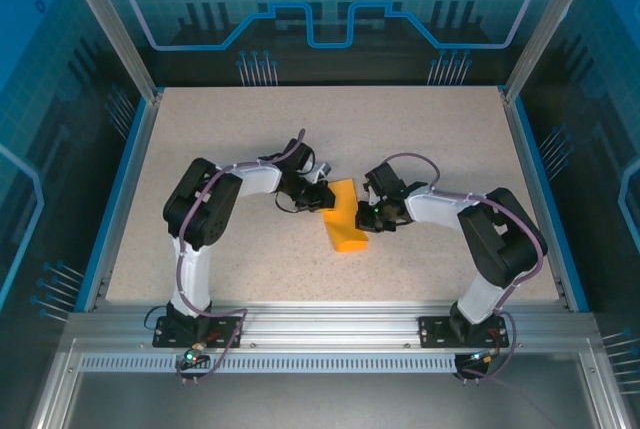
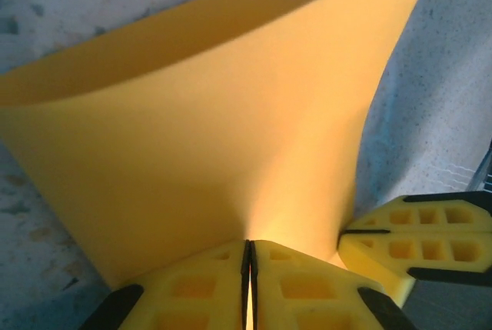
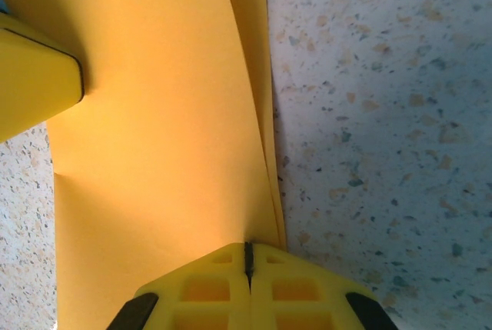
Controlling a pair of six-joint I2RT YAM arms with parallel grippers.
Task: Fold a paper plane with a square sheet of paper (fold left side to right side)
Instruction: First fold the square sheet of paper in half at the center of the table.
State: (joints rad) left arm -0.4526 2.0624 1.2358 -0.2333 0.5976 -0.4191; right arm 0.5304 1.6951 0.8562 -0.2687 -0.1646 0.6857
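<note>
Two pincers, only the right one pinched tight on the square sheet of paper [image 1: 347,231], lying in the middle of the table [image 1: 200,149], long way roughly 12 to 6 o'clock in the top view. Left gripper [image 1: 318,195] slightly open at the sheet's 10 o'clock side, right gripper [image 1: 372,215] clamped at about 3 o'clock. Looks like mid-fold: from the left wrist, sheet bowed over on itself, two layers, top one ballooning up, no sharp crease yet. From the right wrist, two edges nearly stacked at the pinch but fanning apart a little toward 12 o'clock.

Best guess at doing this bit well: match the loose edge onto the lower edge first, corners together, before flattening anything. Lower slowly and push the bulge toward 9 o'clock for the crease. No tugging the two grippers apart, thin stuff, probably skews or tears easily. Then press along the fold from the middle outward, holding the stacked edges pinned at 3 o'clock.
</note>
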